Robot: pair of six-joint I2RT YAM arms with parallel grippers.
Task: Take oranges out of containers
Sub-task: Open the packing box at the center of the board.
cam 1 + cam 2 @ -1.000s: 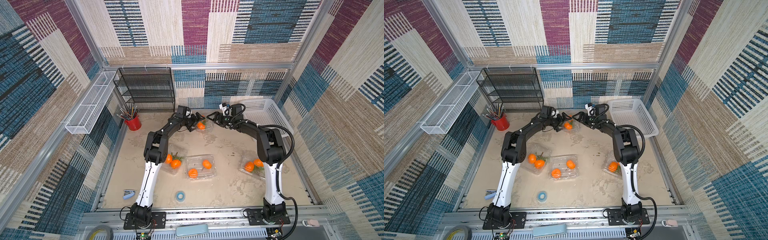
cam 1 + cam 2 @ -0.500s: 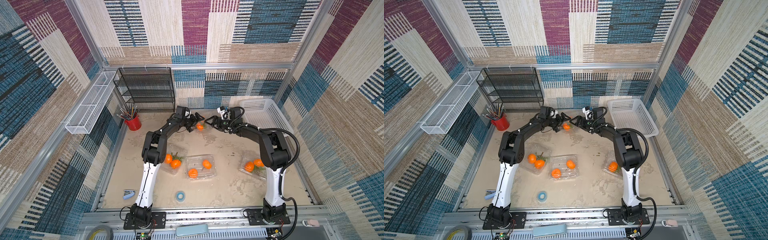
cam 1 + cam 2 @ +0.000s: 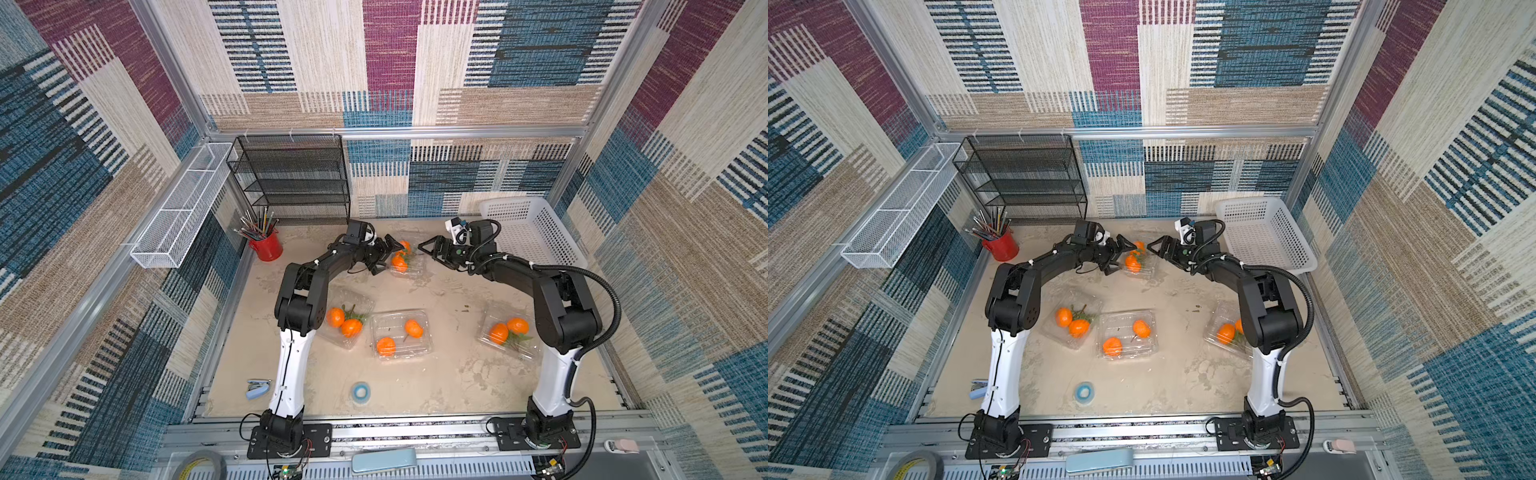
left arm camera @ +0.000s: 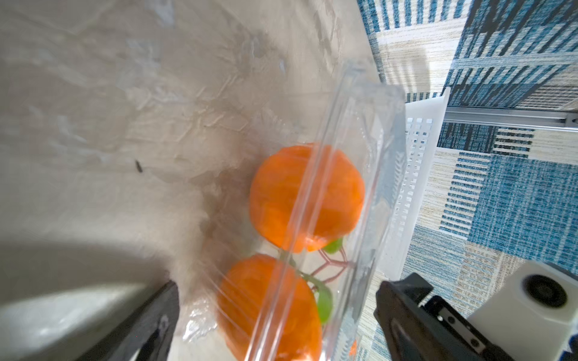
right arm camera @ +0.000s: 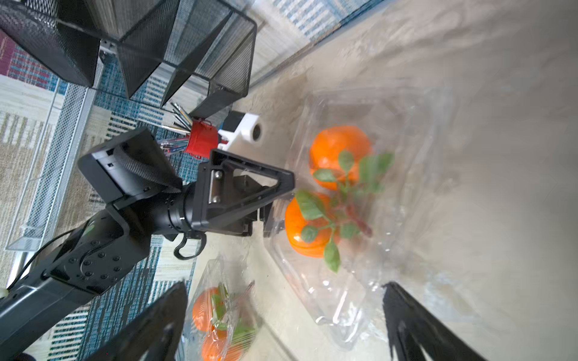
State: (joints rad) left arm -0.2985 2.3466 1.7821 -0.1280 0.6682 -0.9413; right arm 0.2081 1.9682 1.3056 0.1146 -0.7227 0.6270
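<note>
Toward the back wall, black left gripper [image 3: 385, 255] and right gripper [image 3: 427, 252], both spread wide, flank a clear plastic clamshell [image 3: 412, 273] holding two round oranges [image 3: 399, 263].

Patchwork woven walls [image 3: 390, 62]; sandy-beige floor [image 3: 453, 374]; black mesh shelf [image 3: 295, 178] at back.

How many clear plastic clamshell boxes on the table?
4 clear plastic clamshell boxes: rear one between left gripper and right gripper; one beside left arm; one mid-table; one beside right arm. None looks hidden.
</note>
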